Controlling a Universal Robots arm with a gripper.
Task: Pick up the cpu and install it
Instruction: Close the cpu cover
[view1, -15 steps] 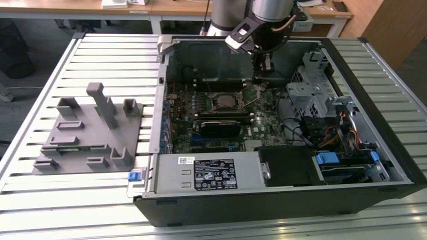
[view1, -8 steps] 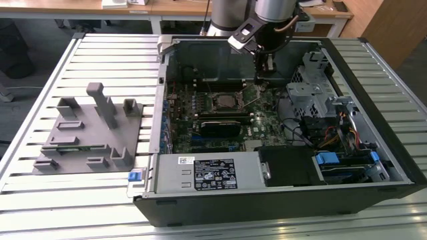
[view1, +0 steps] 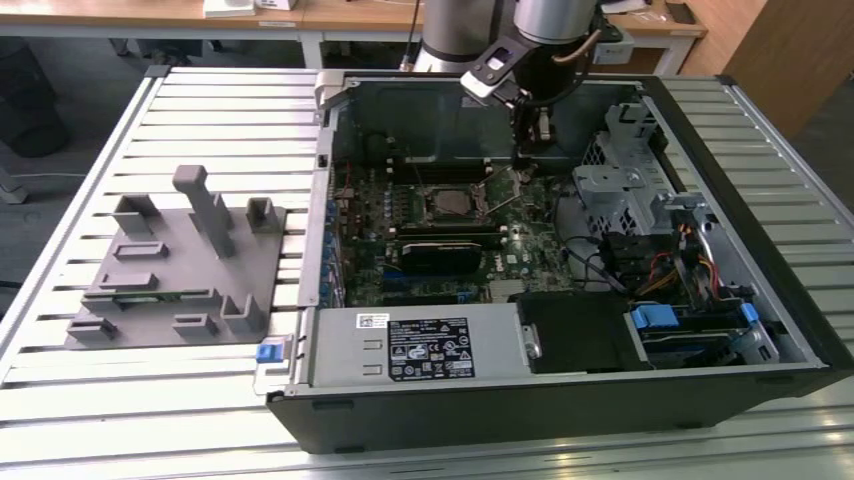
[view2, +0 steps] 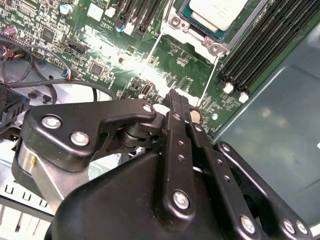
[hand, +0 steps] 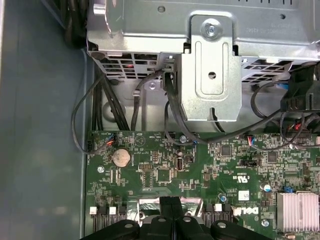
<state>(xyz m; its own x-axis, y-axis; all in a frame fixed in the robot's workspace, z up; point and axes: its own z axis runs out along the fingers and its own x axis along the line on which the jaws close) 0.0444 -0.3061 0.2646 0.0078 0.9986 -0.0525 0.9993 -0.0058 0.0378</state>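
Cpu, the small flat silver-grey square chip (view2: 217, 11), already sits in the black socket frame (view1: 427, 208) at the exterior view's centre. Seating looks done. The black gripper (view2: 175, 97), fingers pressed together and empty, hovers over the green motherboard (view2: 185, 67) just beside it.

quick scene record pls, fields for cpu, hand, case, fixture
cpu: seated in the socket, silver top up
hand: shut, nothing seen in it, over the motherboard beside the socket
case: open, lying on the table
fixture: grey, on the table, exterior view's left of the case
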